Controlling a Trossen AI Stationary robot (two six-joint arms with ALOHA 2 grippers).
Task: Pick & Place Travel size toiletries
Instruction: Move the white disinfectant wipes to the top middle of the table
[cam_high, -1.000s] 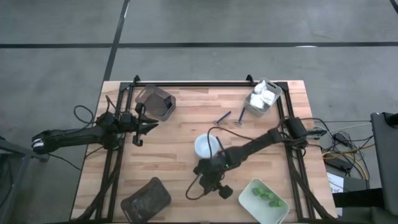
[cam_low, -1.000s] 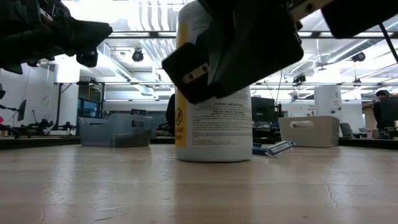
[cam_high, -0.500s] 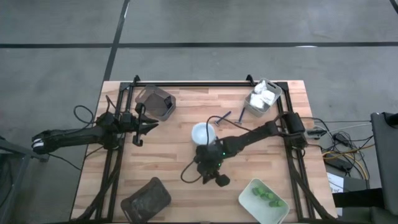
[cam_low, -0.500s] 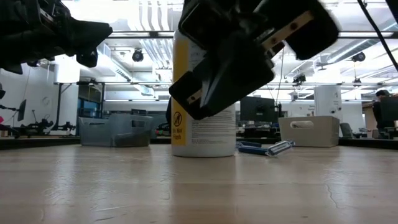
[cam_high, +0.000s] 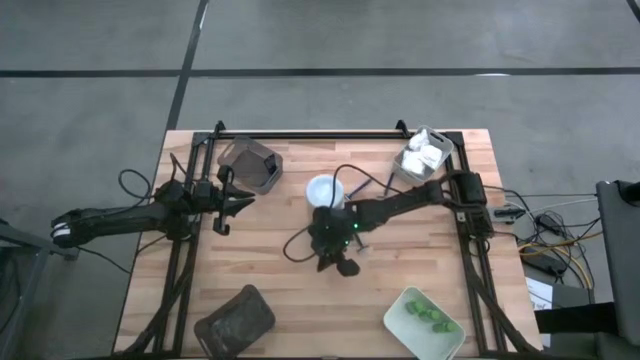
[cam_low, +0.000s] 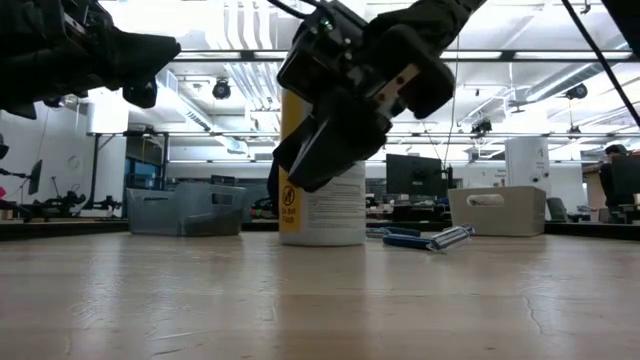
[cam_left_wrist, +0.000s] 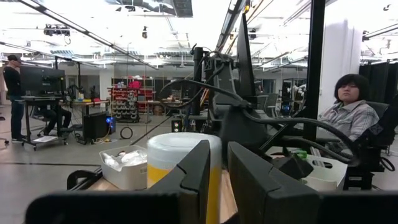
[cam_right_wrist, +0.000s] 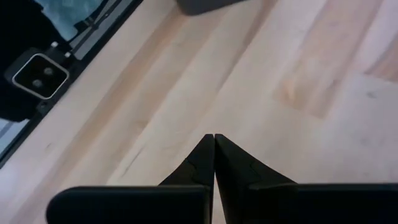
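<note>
The yellow, white-capped bottle (cam_high: 325, 190) (cam_low: 322, 215) stands upright on its base at the table's middle. My right gripper (cam_high: 328, 262) (cam_low: 297, 172) is shut and slants down toward the near left, just on the near side of the bottle. Three dark-handled razors (cam_low: 432, 238) lie flat to the right of the bottle. White packets (cam_high: 424, 153) fill a pale tray at the far right. Green pieces (cam_high: 428, 316) lie in a pale tray at the near right. My left gripper (cam_high: 243, 200) (cam_left_wrist: 219, 180) waits at the left, raised, its fingers a narrow gap apart with nothing between them. My right gripper seems to lie with its far side against the bottle's near side (cam_high: 328, 204), with nothing between its shut fingers (cam_right_wrist: 214, 146). In the low view the hand covers the place of contact, so the touching part cannot be told. The bottle stays upright on the table.
One dark tray (cam_high: 250, 165) stands at the far left and another (cam_high: 236, 318) at the near left. Black rails (cam_high: 310, 134) frame the table. A loose cable (cam_high: 296, 246) loops beside my right hand. A seated person (cam_left_wrist: 348, 112) shows beyond the table.
My right gripper has swept from the near side toward the table's far edge, staying shut and rolling a little. The bottle has slid upright along the table ahead of it, toward the far edge, and now stands level with the razors.
</note>
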